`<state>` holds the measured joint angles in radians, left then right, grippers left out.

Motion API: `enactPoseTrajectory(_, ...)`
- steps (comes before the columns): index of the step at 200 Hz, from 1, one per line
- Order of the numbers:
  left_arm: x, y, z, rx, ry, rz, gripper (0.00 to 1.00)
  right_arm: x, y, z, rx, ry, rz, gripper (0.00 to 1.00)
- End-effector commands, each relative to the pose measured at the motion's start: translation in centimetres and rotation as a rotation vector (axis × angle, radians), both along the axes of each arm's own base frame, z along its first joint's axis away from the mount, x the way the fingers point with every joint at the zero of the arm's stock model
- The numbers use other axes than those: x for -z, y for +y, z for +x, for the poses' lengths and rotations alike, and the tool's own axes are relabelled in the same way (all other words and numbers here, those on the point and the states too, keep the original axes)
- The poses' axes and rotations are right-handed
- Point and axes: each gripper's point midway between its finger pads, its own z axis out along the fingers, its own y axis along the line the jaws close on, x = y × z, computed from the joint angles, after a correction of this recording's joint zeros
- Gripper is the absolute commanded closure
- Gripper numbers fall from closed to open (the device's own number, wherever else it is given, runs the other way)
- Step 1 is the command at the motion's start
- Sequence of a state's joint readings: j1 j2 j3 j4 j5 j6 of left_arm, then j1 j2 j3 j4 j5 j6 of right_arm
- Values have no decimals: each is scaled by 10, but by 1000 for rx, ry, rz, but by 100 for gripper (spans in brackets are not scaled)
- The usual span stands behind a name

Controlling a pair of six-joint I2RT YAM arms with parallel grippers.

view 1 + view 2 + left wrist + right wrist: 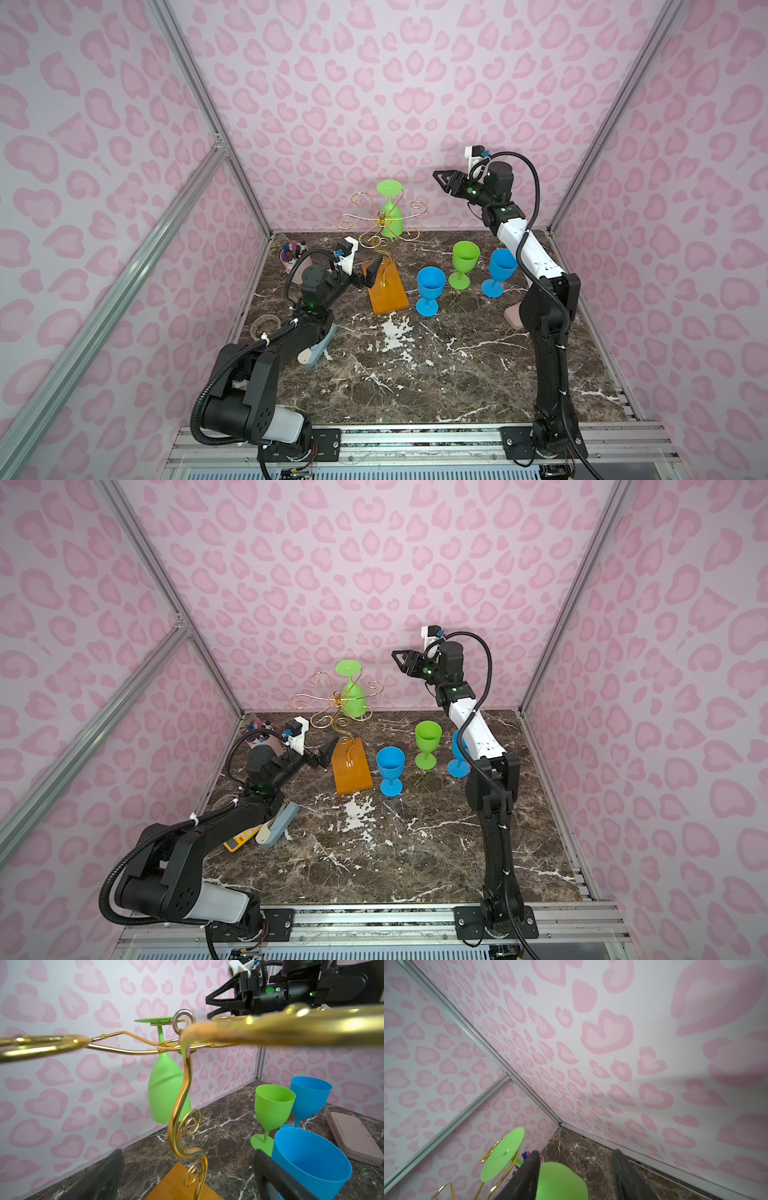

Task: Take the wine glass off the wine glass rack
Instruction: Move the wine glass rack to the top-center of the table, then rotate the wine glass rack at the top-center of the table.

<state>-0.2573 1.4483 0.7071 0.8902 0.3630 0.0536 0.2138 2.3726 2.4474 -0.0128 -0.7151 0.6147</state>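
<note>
A green wine glass (391,210) (354,694) hangs upside down by its foot from a far arm of the wine glass rack (376,226) (332,706). The rack is gold wire on an orange wooden base (386,295). My right gripper (441,179) (577,1175) is raised to the right of the glass's foot, open and apart from it. In the right wrist view the glass's foot (503,1153) and its bowl lie below and ahead of the fingers. My left gripper (376,271) (187,1180) stands open low by the rack's wavy stem (182,1093), with the stem between its fingers untouched.
Two blue glasses (430,289) (500,270) and a green one (464,264) stand upright right of the rack. A pink case (515,318) lies behind the right arm. A pen cup (291,255), a tape roll (264,324) and a grey-blue tool (318,351) sit along the left.
</note>
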Motion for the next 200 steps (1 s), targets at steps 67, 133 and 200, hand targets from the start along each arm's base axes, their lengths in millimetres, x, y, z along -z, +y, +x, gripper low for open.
enactPoseTrajectory(67, -26, 9, -22, -19, -23, -13, 3, 28, 33, -17, -159, 212, 34, 52)
enactPoseTrajectory(133, -50, 17, -47, -26, -45, -38, 3, 27, 43, -40, -201, 277, 25, 54)
enactPoseTrajectory(200, -80, 26, -70, -47, -103, -54, 3, 29, 43, -76, -249, 338, 57, 52)
